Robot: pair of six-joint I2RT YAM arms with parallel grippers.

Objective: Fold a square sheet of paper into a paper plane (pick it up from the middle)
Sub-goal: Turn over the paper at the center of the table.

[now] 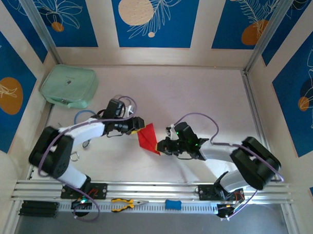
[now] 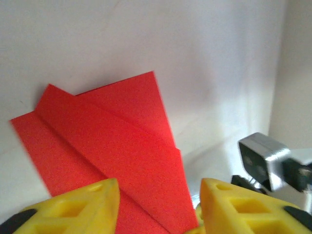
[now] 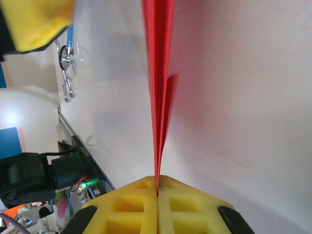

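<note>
The red sheet is held up off the pale, smooth table, well apart from the mint-green pouch, on the pouch's near-right side towards the arm bases. It has been partly folded. In the left wrist view the red sheet is shown as overlapping flaps that meet along straight diagonal creases, with sharp corners and a matte, evenly bright surface. From the right wrist it is seen edge-on as a thin upright blade of layers that fan slightly apart away from the grip.

The right hand is placed on the side of the sheet away from the pouch and is clamped on the sheet's lower edge. Its yellow fingers, moulded plastic with hollow cells, are pressed flush together, and the paper is pinched in the seam between them. This grip is judged to be there so that the layers are kept stacked and the thin paper is held upright rather than left to flop.

The left hand is placed between the pouch and the sheet. Its fingers are seen standing apart, with the folded paper lying in the gap. Whether either pad touches the paper cannot be told. It is judged that this hand is kept close so a fresh hold can be taken for the next crease.
</note>
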